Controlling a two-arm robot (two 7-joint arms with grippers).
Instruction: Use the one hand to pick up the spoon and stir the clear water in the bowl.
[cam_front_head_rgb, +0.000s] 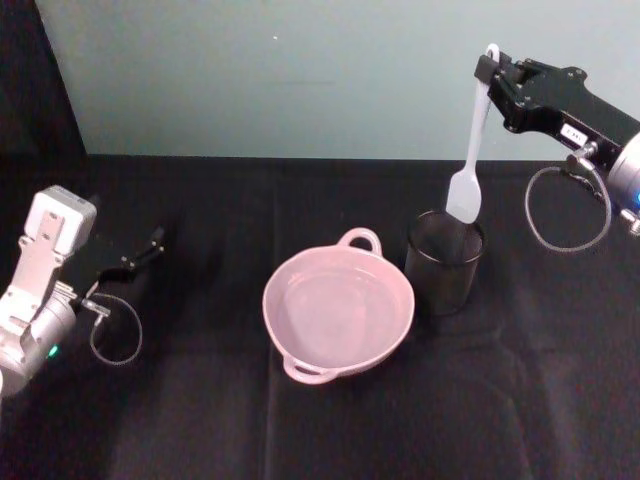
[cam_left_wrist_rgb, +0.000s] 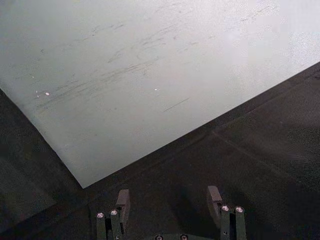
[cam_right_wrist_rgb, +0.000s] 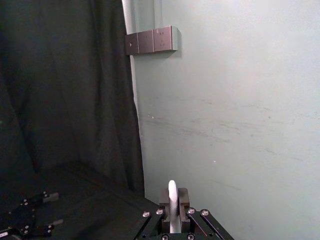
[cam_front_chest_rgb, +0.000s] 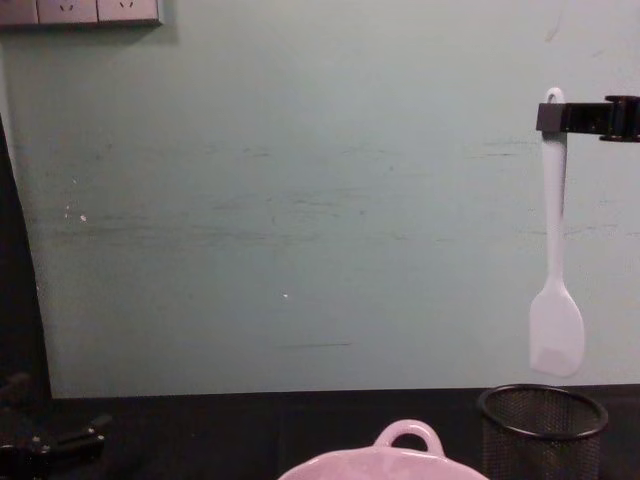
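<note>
My right gripper (cam_front_head_rgb: 487, 72) is raised at the back right and shut on the handle end of the white spoon (cam_front_head_rgb: 473, 140). The spoon hangs straight down, its flat head just above the black mesh cup (cam_front_head_rgb: 444, 262). In the chest view the spoon (cam_front_chest_rgb: 554, 250) dangles from the gripper (cam_front_chest_rgb: 552, 117), clear of the cup's rim (cam_front_chest_rgb: 541, 400). The right wrist view shows the handle tip (cam_right_wrist_rgb: 172, 187) clamped between the fingers. The pink bowl (cam_front_head_rgb: 272, 305) sits mid-table, left of the cup, with clear water in it. My left gripper (cam_front_head_rgb: 150, 243) rests open at the far left.
A black cloth (cam_front_head_rgb: 200, 420) covers the table, and a pale green wall (cam_front_head_rgb: 280, 80) stands behind it. The bowl's loop handle (cam_front_chest_rgb: 407, 435) points toward the wall. A cable loop (cam_front_head_rgb: 565, 210) hangs under the right wrist. The left fingers (cam_left_wrist_rgb: 122, 200) rest on bare cloth.
</note>
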